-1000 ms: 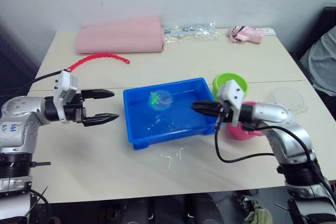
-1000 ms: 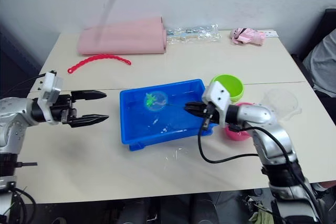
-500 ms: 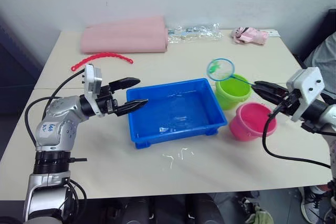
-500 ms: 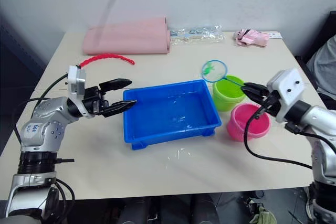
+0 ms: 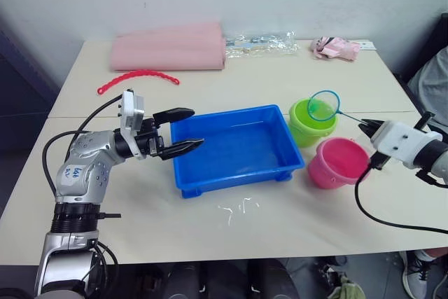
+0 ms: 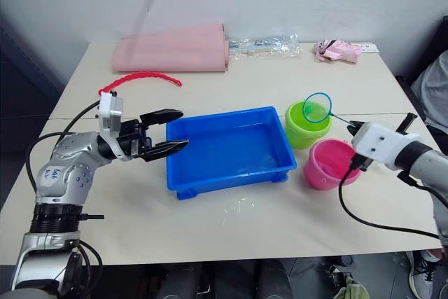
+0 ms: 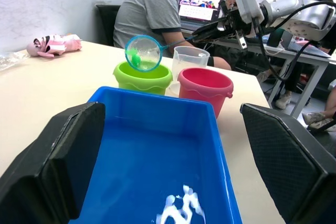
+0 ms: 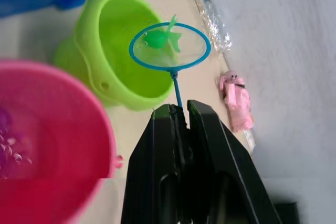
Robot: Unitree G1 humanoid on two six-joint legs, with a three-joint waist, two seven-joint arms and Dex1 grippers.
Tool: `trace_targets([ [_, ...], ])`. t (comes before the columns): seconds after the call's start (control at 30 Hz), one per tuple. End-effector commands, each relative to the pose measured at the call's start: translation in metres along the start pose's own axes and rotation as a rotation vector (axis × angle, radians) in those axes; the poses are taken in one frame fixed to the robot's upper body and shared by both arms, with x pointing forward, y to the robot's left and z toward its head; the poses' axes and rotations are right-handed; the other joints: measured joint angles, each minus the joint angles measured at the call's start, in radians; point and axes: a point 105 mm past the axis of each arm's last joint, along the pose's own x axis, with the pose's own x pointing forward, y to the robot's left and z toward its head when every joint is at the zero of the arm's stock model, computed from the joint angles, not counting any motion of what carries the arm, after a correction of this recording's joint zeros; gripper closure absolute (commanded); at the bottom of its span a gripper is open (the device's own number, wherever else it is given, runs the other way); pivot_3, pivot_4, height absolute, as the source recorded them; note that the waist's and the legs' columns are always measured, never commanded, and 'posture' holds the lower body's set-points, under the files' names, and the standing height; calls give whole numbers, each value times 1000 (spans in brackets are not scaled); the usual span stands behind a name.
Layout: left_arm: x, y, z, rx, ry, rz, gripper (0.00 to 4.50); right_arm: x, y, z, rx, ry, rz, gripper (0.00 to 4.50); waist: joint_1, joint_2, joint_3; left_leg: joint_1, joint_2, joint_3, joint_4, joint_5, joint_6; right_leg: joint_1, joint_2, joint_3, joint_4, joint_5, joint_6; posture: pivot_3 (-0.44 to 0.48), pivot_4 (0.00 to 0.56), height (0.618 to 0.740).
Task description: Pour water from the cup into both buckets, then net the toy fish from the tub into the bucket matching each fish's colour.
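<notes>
Now R gripper (image 8: 176, 111) at right edge of frame, clamped on net (image 5: 323, 105) handle; hoop w/ green fish (image 8: 160, 38) held over lime bucket (image 5: 308, 125), right of centre. Pink bucket (image 5: 337, 162) just below it. L gripper (image 5: 183, 130) spread wide, holding nothing, at left rim of blue tub (image 5: 238, 148), centre frame.

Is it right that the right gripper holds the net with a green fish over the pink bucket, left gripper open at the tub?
Not quite: the net with the green fish hangs over the green bucket, not the pink bucket; the right wrist view shows it. The right gripper does hold the handle, and the left gripper is open at the tub.
</notes>
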Motion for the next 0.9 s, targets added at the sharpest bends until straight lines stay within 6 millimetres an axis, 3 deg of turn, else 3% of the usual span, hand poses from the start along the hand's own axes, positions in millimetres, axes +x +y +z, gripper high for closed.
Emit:
trace_targets([
  [0.03, 3, 0, 7, 40, -16, -17, 25, -7, -15, -3, -264, 3, -64, 4500, -1, 0, 0, 0, 0, 0, 0, 0, 0, 0, 0, 0, 0, 0, 0, 0, 150, 740],
  [0.17, 6, -2, 10, 65, -39, -37, 25, -11, -9, -5, -382, -59, -69, 4500, -2, 0, 0, 1, 1, 0, 0, 1, -1, 0, 1, 1, -1, 0, 0, 0, 150, 740],
  [0.4, 9, -2, 14, 68, -64, -44, 25, -16, -17, -4, -568, -87, -139, 4500, -3, 0, 0, 1, 1, 0, 0, 1, -2, 0, 1, 2, -1, 0, 0, 0, 150, 740],
  [0.73, 7, -2, 13, 70, -52, -50, 25, -3, -10, -2, -639, -101, -101, 4500, -4, 0, 0, 1, 1, 0, 0, 1, -2, 0, 1, 2, -1, 0, 0, 0, 150, 740],
  [0.9, 7, -2, 12, 75, -44, -65, 25, 3, -18, -3, -674, -86, -121, 4500, -4, 1, 0, 1, 1, 0, 0, 1, -2, 0, 1, 3, -1, 0, 0, 0, 150, 740],
])
